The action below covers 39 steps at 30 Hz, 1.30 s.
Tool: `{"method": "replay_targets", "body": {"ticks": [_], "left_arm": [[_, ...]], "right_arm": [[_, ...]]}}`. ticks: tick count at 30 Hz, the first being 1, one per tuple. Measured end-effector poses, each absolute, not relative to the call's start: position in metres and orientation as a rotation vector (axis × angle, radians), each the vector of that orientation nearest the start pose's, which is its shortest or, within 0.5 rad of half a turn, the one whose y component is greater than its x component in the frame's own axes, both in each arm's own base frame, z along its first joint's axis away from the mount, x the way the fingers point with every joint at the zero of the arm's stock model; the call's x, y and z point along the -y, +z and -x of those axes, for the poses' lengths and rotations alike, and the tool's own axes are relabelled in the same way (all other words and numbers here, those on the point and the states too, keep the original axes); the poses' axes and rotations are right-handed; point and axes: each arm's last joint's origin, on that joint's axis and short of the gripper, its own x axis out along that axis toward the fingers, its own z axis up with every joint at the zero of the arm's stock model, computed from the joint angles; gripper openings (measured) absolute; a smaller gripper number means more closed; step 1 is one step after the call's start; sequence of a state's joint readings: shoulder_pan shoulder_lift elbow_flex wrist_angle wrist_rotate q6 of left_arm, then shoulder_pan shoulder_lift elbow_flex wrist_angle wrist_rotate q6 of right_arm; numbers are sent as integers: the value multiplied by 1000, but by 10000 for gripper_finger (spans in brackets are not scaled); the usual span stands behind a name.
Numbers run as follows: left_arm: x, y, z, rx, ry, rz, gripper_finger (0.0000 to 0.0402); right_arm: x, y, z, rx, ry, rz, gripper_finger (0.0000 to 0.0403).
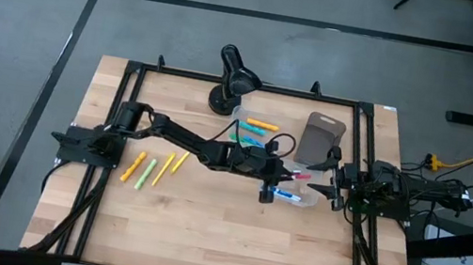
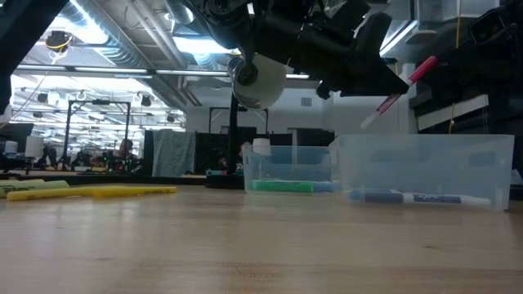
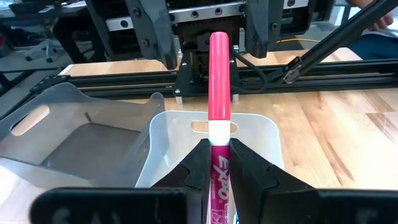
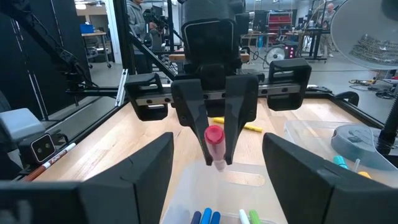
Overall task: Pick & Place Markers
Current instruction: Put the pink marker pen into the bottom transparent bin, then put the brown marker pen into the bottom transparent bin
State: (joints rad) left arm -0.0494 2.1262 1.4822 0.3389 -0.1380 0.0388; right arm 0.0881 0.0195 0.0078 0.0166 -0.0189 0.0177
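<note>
high view shows the left arm stretched across the middle of the wooden table (image 1: 202,232), its gripper (image 1: 290,173) above a clear bin (image 1: 302,200) near the right side, clamped on a pink marker (image 1: 302,175). left wrist view gives the grip plainly: both dark fingers (image 3: 200,165) press on the marker's pink body, its white band and long pink cap sticking out past the fingertips, over the bin's open top. low view has the pink marker (image 2: 398,91) tilted in the air above the bin (image 2: 425,171), clear of its rim.

the right gripper (image 1: 335,181) sits just beside that bin on the far right, facing the left one, fingers spread wide and holding nothing (its wrist view looks straight at the other gripper (image 4: 214,146) and the round pink cap end (image 4: 214,134)).

a blue marker (image 2: 417,198) lies on the floor of the near bin; the right wrist view shows a couple of blue ones and what may be a green one there, though only their tips show. a second clear bin (image 1: 251,130) behind holds an orange marker (image 1: 262,124) and green ones (image 1: 253,139). four loose markers lie on the table by the left arm's base: orange (image 1: 133,167), green (image 1: 146,173), and two yellow (image 1: 171,166). a grey tray (image 1: 319,138) lies beside the bins, and a black lamp (image 1: 231,79) stands at the table's far edge.
</note>
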Motion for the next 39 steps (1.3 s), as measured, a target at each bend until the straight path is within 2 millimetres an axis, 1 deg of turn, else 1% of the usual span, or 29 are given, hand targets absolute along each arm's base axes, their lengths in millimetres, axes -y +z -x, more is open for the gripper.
{"method": "replay_targets", "body": {"ticks": [8,13,22,26,31,39], "left_arm": [[18,200,-483,-305,114,-71,66],[16,200,-483,-305,168,-80,80],[15,200,-483,-308,167,-115,119],[15,202,-482,-308,163,-144,129],[18,214,-479,-283,153,-176,132],[43,244,-466,-268,86,-289,128]], "right_arm": [[-9,166,-98,4,107,-18,244],[-9,166,-98,4,107,-18,244],[-9,166,-98,5,107,-18,244],[-9,166,-98,4,107,-18,244],[-9,166,-98,4,107,-18,244],[-9,166,-98,4,107,-18,244]]}}
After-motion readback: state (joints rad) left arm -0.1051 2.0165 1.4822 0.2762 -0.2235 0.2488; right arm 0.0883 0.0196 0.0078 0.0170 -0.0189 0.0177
